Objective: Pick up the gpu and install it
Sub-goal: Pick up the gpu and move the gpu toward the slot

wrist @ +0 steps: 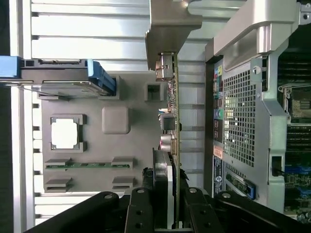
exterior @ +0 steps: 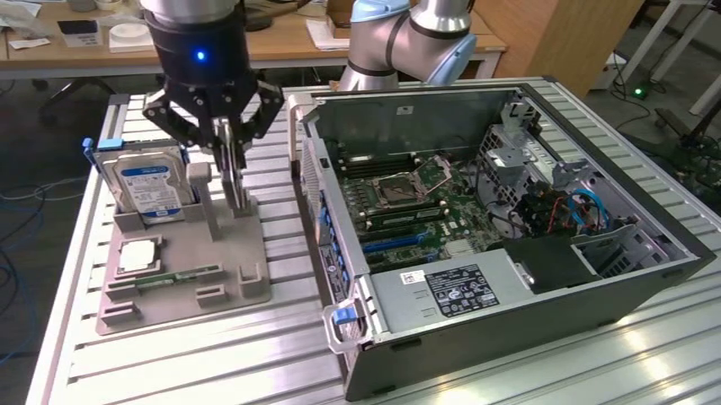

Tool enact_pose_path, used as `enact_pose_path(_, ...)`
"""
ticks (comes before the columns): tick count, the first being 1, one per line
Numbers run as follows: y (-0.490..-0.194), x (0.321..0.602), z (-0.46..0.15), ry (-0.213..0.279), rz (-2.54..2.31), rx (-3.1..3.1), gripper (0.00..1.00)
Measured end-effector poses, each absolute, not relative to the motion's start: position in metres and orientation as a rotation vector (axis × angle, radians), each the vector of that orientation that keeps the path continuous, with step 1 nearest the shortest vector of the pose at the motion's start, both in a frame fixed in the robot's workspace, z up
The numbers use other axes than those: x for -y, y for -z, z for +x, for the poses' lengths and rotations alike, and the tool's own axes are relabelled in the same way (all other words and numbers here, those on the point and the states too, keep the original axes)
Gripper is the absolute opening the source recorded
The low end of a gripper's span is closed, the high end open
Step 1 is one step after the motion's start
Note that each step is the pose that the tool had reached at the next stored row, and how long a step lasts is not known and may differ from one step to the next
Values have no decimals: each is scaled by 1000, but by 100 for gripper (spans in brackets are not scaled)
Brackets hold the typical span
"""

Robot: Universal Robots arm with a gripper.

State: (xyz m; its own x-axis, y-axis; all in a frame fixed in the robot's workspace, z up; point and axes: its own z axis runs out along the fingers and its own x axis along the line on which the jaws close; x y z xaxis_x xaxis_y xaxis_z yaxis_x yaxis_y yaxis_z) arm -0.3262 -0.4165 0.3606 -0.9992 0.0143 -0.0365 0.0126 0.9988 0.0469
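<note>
Over the grey parts tray (exterior: 169,308) on the slatted metal table (exterior: 147,363), the gripper (exterior: 231,145) hangs with its fingers clamped on the graphics card (exterior: 238,190). The card stands upright and edge-on between them. It is over the side of the tray nearest the open computer case (exterior: 496,337). Its lower end reaches down to tray level, but I cannot tell whether it sits in a slot or hangs just clear of it. In the wrist view the same grasp shows from above: the black fingers (wrist: 141,211) squeeze the thin green edge of the graphics card (wrist: 171,121) from both sides. The card's silver end bracket (wrist: 170,24) is at the end farthest from the gripper (wrist: 167,206). On the tray, away from the case, a hard drive (exterior: 147,181) with a blue and white label stands on edge in its holder. Nearer the front are a square processor chip (exterior: 135,256) and a narrow green memory stick (exterior: 181,276) – the chip flat in its recess, the stick on its long edge in its holders. The case lies on its side just beside the tray on the exterior view's right, its side panel off and the motherboard (exterior: 411,198) exposed.
</note>
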Motion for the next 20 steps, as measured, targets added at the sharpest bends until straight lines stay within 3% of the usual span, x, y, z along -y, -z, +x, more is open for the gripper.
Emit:
enact_pose_path(13, -399, 416, -326, -74, 21, -3104, 28)
enact_pose_path(20, -402, 416, -327, -77, 22, -3122, 28)
